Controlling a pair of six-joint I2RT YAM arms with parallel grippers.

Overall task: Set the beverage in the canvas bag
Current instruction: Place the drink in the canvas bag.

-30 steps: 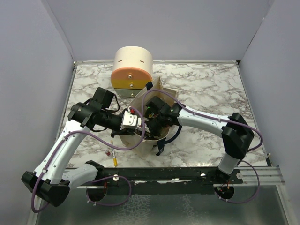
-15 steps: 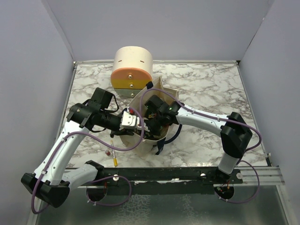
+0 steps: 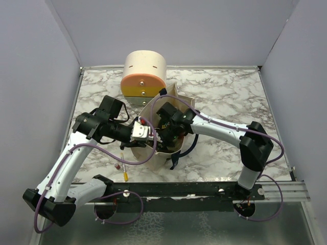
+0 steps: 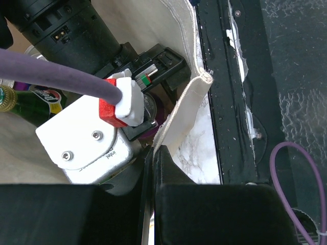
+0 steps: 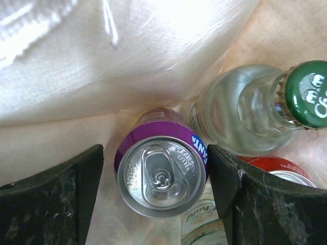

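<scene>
The beverage, a purple Fanta can (image 5: pixel 161 176), stands upright inside the canvas bag (image 3: pixel 176 104). Beige cloth (image 5: pixel 127 61) surrounds it in the right wrist view. My right gripper (image 5: pixel 156 168) reaches down into the bag and is open, one finger on each side of the can. There is a clear gap on the left; the right finger (image 5: pixel 225 173) is very close to the can. My left gripper (image 4: pixel 152 155) is shut on the bag's rim (image 4: pixel 196 94), holding the mouth apart. In the top view the left gripper (image 3: pixel 152 133) and right gripper (image 3: pixel 168 135) meet at the bag.
Beside the can in the bag are a clear bottle with a green cap (image 5: pixel 245 107), a red can (image 5: pixel 286 171) and a labelled bottle (image 5: pixel 202 224). A cream-and-orange drawer box (image 3: pixel 144 74) stands behind the bag. A yellow pen (image 3: pixel 124 166) lies on the marble near the front left.
The right gripper has opened wider in the bag's mouth. The left arm has stayed in place, holding the rim.
</scene>
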